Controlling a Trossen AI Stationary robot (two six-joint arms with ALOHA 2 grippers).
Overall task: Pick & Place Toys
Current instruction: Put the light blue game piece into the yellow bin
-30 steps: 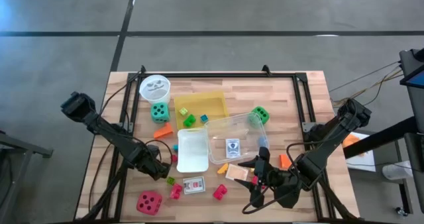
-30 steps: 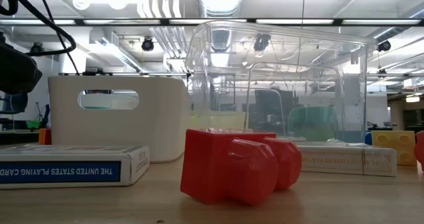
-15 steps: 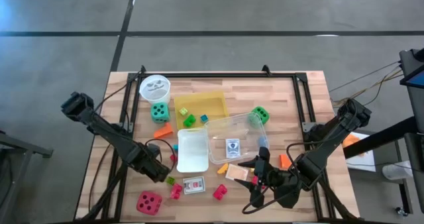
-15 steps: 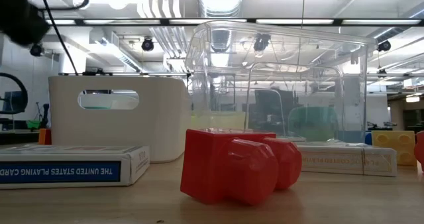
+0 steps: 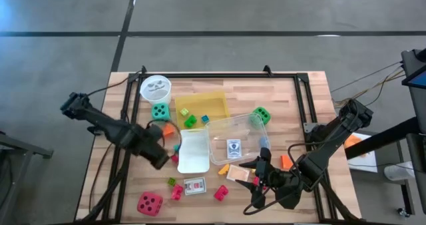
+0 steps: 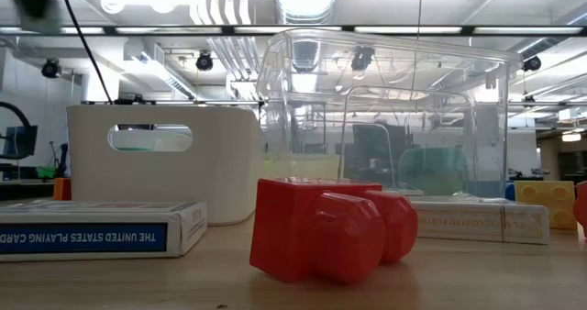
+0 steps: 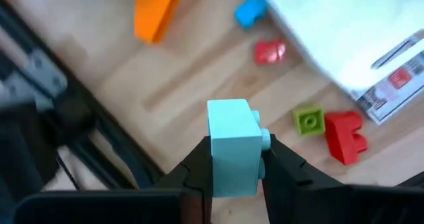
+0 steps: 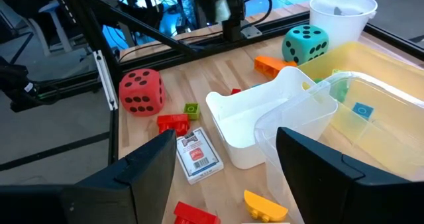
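Note:
My left gripper (image 5: pixel 158 156) hangs above the table's left half, pointing down, shut on a pale teal block (image 7: pixel 233 148). Below it on the wood lie an orange block (image 7: pixel 156 12), a small blue block (image 7: pixel 250 10), a green block (image 7: pixel 309 121) and a red block (image 7: pixel 346 136). My right gripper (image 5: pixel 256 178) waits open near the front right, nothing between its fingers (image 8: pixel 146 174). A red die (image 5: pixel 149 203), a teal die (image 5: pixel 160 110) and a green die (image 5: pixel 261 115) rest on the table. Two card packs lie flat near the front. My left gripper pinches the pale teal block by two opposite sides (image 7: pixel 215 168) between its two fingers. The fingers come from above, pointing down. The block is lifted clear of the table, its studs facing sideways.
A white bin (image 5: pixel 193 150) stands mid-table, beside a clear plastic box (image 5: pixel 247 133) with a card pack (image 5: pixel 233 147) in it. A yellow tray (image 5: pixel 202 105) holding small blocks and a white cup (image 5: pixel 155 87) stand farther back. A black frame (image 5: pixel 219 75) rims the table.
My left gripper has risen well above the table, drifted a little toward the far edge and rolled about its own axis, staying shut. In the low view its arm has climbed out of the upper left corner.

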